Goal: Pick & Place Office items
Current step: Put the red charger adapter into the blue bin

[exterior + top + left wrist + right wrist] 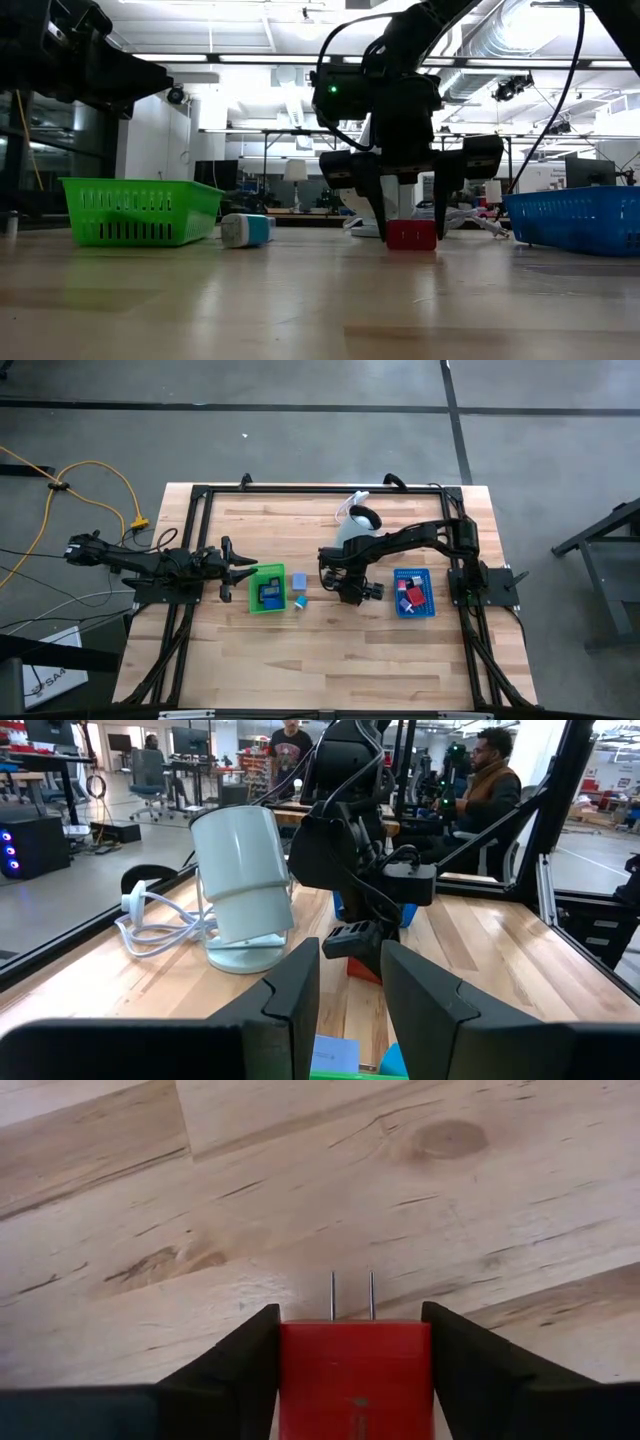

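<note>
The right claw [411, 225] squeezes a red plug block [354, 1377] on the desk [340, 650]; the left claw [350, 990] waits nearly closed.

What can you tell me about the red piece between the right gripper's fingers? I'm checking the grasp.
The red piece is a small blocky plug with two thin metal prongs sticking out of one end, looking like smooth plastic. It rests flat on the wooden table, between the green and blue trays. The right gripper straddles it, one dark finger against each side.
</note>
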Available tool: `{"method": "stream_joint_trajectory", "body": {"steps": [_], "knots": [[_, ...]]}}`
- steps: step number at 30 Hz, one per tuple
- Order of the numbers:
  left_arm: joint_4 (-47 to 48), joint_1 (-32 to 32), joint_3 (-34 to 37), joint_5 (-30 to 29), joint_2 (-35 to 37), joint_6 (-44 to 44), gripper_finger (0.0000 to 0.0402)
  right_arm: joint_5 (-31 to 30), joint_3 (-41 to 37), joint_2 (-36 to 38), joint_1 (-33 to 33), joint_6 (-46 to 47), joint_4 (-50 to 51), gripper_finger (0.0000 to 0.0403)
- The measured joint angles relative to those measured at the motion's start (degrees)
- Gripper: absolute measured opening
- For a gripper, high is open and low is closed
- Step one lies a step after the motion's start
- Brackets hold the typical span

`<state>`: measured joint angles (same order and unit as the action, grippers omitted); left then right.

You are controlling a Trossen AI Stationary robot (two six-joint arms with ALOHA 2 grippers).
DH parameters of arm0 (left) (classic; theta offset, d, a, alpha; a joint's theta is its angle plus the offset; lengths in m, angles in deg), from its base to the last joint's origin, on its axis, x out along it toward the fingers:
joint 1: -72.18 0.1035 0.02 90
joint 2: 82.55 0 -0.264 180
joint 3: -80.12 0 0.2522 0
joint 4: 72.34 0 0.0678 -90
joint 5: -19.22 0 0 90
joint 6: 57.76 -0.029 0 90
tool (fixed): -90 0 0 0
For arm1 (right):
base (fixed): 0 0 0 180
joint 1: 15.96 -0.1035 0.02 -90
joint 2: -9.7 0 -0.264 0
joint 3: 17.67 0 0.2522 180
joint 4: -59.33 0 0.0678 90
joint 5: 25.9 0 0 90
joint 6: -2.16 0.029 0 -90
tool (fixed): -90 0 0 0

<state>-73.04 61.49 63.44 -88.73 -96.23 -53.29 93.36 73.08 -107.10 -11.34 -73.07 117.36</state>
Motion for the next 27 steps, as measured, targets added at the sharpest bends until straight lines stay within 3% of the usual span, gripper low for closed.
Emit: {"method": "stream_joint_trajectory", "body": {"steps": [6, 12, 22, 27], "knots": [[0.0, 0.0, 0.0, 0.0, 0.0, 0.0, 0.0103, 0.1, 0.0, 0.0, 0.0, 0.0, 0.0, 0.0224], [0.0, 0.0, 0.0, 0.0, 0.0, 0.0, 0.0103, 0.7, 0.0, 0.0, 0.0, 0.0, 0.0, 0.02], [0.0, 0.0, 0.0, 0.0, 0.0, 0.0, 0.0103, 1.0, 0.1, 0.5, -0.1, 0.5, 0.2, 0.0222], [0.0, 0.0, 0.0, 0.0, 0.0, 0.0, 0.0103, 1.1, 0.1, 1.9, -0.4, 0.4, 0.9, 0.0201]]}}
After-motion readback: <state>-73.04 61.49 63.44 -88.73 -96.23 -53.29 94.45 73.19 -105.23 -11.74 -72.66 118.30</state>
